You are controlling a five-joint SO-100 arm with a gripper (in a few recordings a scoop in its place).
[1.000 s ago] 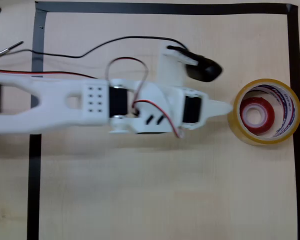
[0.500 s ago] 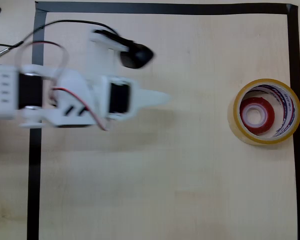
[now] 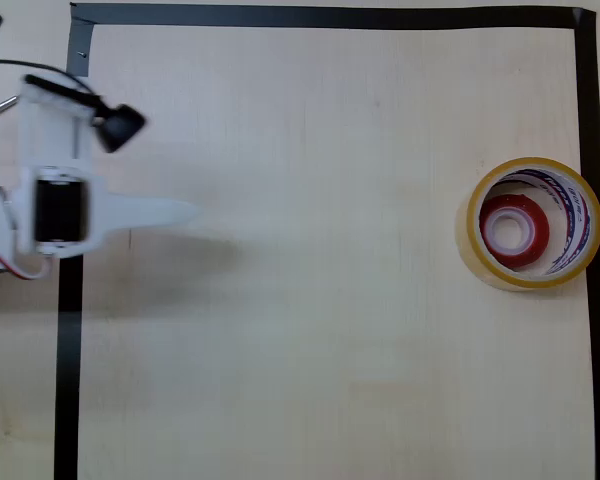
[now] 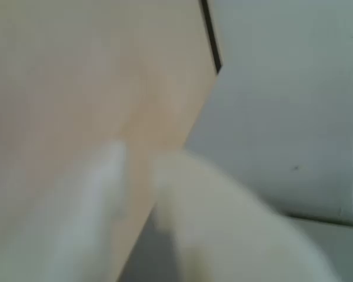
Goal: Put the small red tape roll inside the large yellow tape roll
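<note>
Fingers (image 3: pixel 175 213) retreated far left, blurred, arm cropped.

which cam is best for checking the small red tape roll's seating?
Overhead view: the small red tape roll lies flat inside the large yellow tape roll's central hole, seen straight down and sharp. The wrist view is blurred, facing bare table and the tool, with neither roll in frame.
</note>
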